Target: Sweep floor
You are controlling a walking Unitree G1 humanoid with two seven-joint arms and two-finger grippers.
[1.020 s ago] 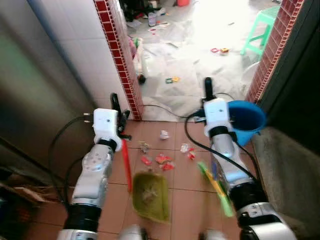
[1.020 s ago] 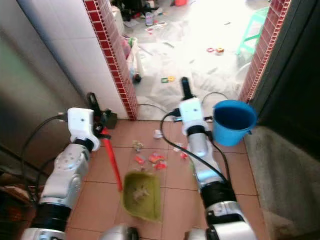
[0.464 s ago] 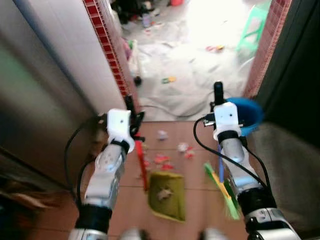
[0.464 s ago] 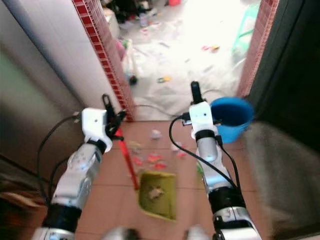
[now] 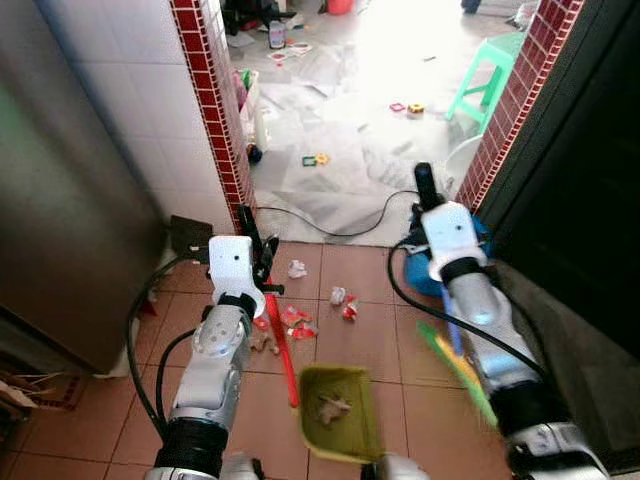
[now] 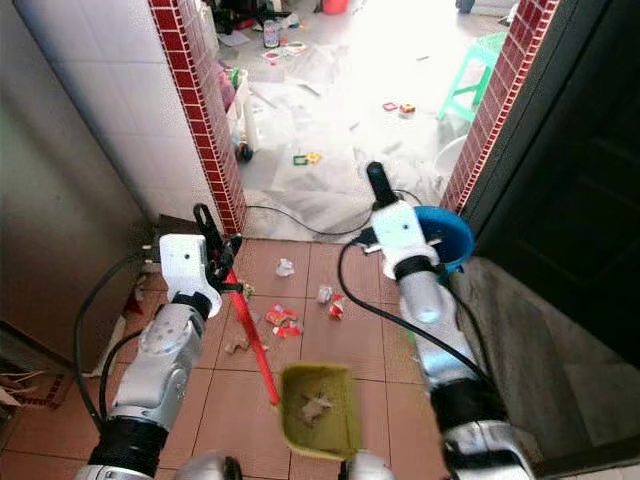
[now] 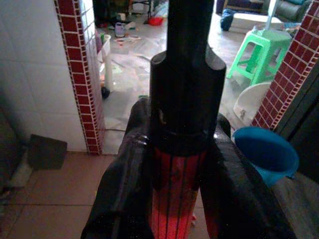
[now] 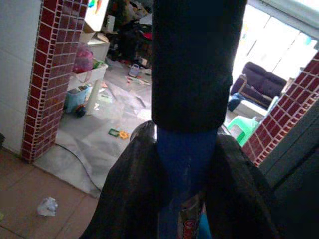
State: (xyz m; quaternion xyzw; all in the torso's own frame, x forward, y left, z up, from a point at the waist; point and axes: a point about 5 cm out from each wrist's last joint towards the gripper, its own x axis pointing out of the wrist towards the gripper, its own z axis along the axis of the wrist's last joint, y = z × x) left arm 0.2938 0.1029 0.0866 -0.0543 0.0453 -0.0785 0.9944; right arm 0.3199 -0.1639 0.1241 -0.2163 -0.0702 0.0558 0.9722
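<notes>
A green dustpan (image 5: pixel 338 412) with a scrap of litter in it rests on the terracotta tiles. Its red handle (image 5: pixel 280 340) rises to my left gripper (image 5: pixel 255 235), which is shut on it; the wrist view shows black fingers (image 7: pixel 122 199) clamped on the red shaft (image 7: pixel 177 189). My right gripper (image 5: pixel 428 207) is shut on the broom's blue handle (image 8: pixel 185 159), with the green bristles (image 5: pixel 462 365) hanging blurred by my right arm. Red scraps (image 5: pixel 298 322) and white crumpled papers (image 5: pixel 297 269) lie on the tiles ahead of the dustpan.
A blue bucket (image 6: pixel 445 235) stands behind my right arm by the red brick pillar (image 5: pixel 510 100). Another brick pillar (image 5: pixel 212 110) and a grey cabinet (image 5: pixel 60 200) close the left. A black cable (image 5: pixel 340 232) crosses the doorway. Beyond are a green stool (image 5: pixel 485 75) and more litter.
The whole view has shifted and sharpened as the camera moved. Both grippers keep their hold. The broom's bristles have swung slightly to the right.
</notes>
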